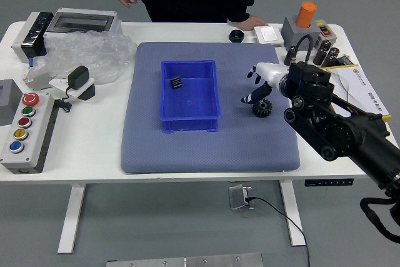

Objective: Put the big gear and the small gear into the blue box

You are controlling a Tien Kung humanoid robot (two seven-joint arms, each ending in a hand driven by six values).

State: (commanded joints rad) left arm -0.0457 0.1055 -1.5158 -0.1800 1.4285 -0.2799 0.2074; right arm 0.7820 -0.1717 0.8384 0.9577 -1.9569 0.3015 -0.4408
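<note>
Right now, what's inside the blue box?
One small black ridged piece, perhaps the small gear, lies in the blue box, nearer its left wall. I can't see anything else in there. The bit of floor right under that piece is covered, so I can't see it.

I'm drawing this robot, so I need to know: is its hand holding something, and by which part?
Nothing is held. The robot hand has its fingers spread by the black gear, which lies on the mat.
</note>
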